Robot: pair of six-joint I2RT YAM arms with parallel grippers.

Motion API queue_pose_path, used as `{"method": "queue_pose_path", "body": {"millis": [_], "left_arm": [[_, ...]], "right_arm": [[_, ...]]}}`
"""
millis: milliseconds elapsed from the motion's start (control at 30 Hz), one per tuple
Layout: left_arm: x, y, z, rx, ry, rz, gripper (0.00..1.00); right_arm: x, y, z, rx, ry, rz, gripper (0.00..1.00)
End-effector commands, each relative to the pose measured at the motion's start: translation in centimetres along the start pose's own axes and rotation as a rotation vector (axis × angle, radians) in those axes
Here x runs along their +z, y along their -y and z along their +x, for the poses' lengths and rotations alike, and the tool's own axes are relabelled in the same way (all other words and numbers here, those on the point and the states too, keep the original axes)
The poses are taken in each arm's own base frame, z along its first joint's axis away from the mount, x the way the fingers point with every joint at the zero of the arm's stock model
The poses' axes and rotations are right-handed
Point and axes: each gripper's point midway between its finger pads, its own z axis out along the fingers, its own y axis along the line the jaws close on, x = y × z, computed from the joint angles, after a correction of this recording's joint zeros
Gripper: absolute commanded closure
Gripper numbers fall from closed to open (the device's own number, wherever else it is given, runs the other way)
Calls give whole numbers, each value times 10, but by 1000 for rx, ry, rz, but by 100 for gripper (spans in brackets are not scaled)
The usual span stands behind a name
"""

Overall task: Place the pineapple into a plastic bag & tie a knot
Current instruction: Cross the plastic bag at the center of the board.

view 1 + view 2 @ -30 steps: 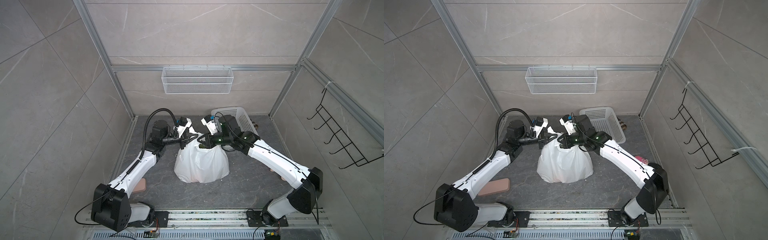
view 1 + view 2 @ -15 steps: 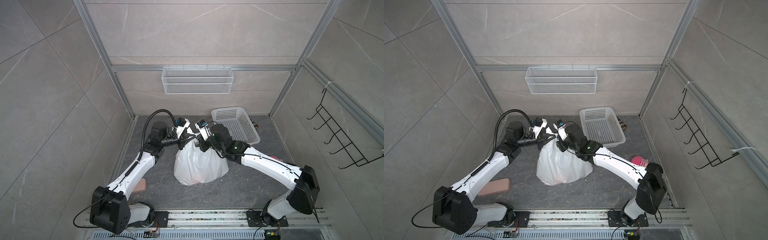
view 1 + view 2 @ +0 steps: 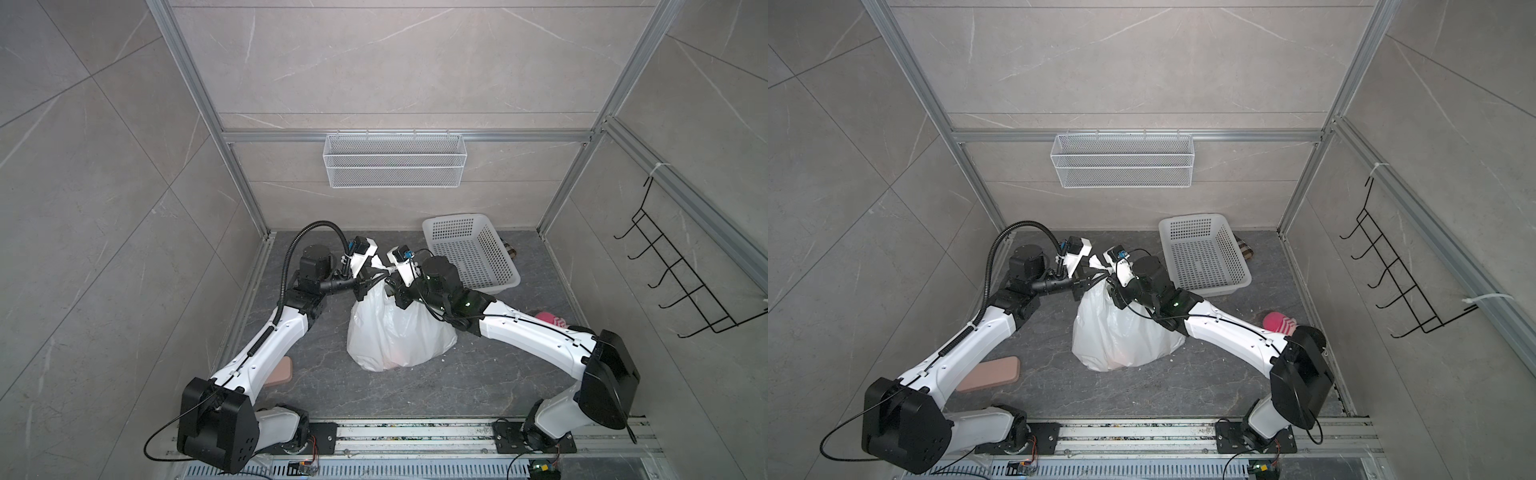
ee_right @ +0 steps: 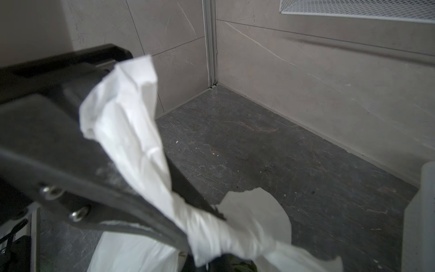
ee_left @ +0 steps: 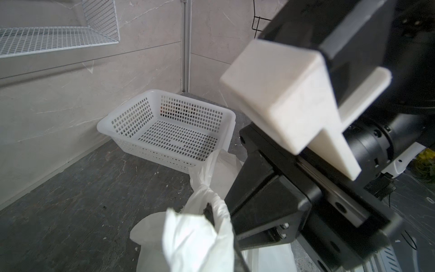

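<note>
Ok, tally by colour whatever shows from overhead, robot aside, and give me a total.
White: 3 (plastic bag, perforated basket, wire wall basket)
Pink or pinkish: 2 (flat pad, striped soft thing)
Black: 1 (hook rack)
Brown checked: 1 (checked item behind the perforated basket, mostly hidden)
Total: 7

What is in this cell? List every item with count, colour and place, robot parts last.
plastic bag: one, white, floor centre
twist of the bag handles: one, white, atop the bag, between the tools
perforated basket: one, white, floor, back right
mesh shelf: one, white, back wall
hook rack: one, black, right wall
pad: one, tan, floor by left arm
soft item: one, pink, floor by right arm
checked item: one, brownish, behind the basket
left tool: one, black, shut on a bag handle
right tool: one, black, shut on a bag handle
</note>
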Motion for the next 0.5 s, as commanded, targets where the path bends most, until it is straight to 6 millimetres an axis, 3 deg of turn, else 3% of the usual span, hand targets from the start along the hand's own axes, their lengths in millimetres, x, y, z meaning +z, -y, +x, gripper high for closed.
{"method": "queue_pose_path", "body": {"millis": [0,100,267,467], "left_arm": [[-10,46,-43,137,118,148,100],[-12,47,-41,130,115,144,100],[-14,47,-38,121,110,126,100],[-15,44,-37,110,111,99,100]], "right_arm": [[28,-9,21,23,-17,-22,100],[35,21,4,4,70,153,100],[26,68,-39,6,239,448,100],[16,80,-64,67,329,521,100]]}}
